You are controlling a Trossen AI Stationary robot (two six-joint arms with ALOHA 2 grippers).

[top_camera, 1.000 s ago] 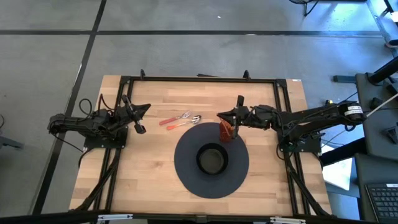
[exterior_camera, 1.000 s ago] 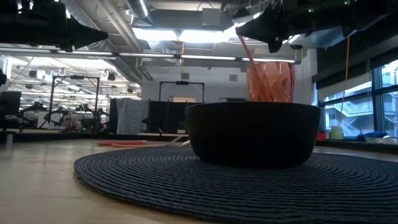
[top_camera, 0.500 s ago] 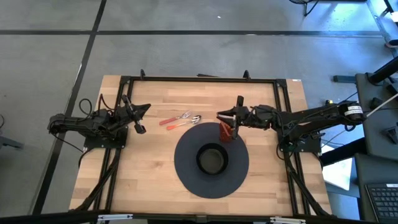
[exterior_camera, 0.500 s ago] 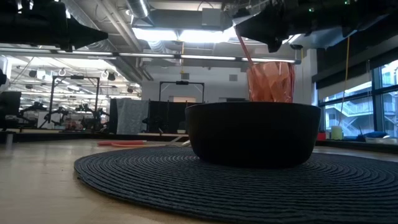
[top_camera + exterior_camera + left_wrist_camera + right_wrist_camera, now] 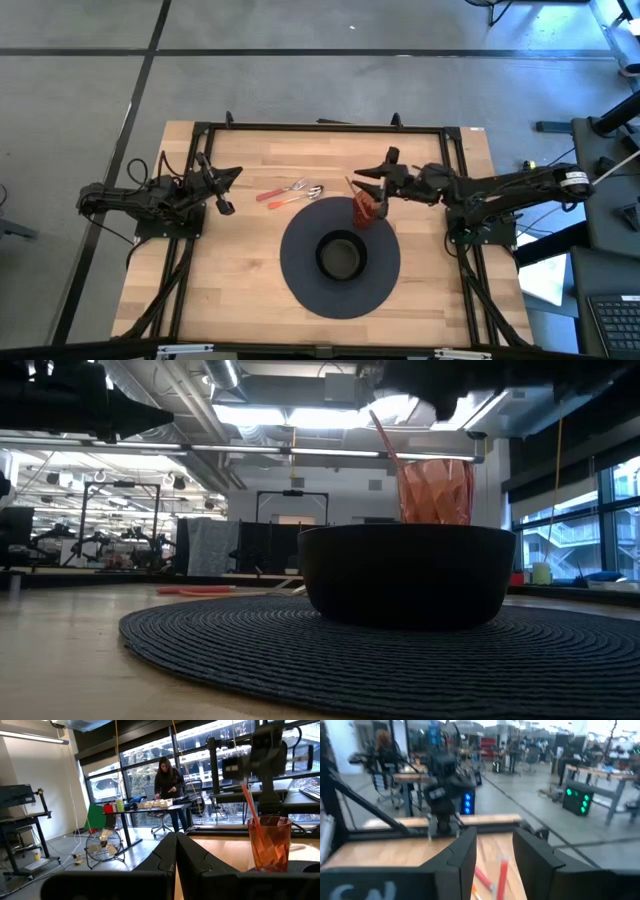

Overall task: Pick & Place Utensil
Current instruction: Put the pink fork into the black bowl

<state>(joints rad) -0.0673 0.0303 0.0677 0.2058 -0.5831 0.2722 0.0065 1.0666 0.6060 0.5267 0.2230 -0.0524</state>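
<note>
An orange translucent cup [image 5: 366, 210] stands on the far edge of a dark round mat [image 5: 300, 275]. An orange-handled utensil [image 5: 385, 440] stands in the cup, its handle leaning on the rim toward the table's left. My right gripper [image 5: 372, 175] is open and empty, just above and to the right of the handle's top; it also shows in its own wrist view [image 5: 495, 855]. My left gripper [image 5: 228, 190] is shut and empty over the table's left side. The cup also shows in the left wrist view [image 5: 270, 842].
A black bowl [image 5: 340, 256] sits in the middle of the mat, in front of the cup in the low view [image 5: 405, 575]. Two orange-handled utensils [image 5: 290, 192] lie on the bare wood left of the cup. A person stands in the room beyond [image 5: 167, 782].
My right gripper has let go of the utensil's handle, risen, and drawn back a little toward the table's right edge. The utensil stays in the cup, its handle now leaning free against the rim. The cup has not moved.
</note>
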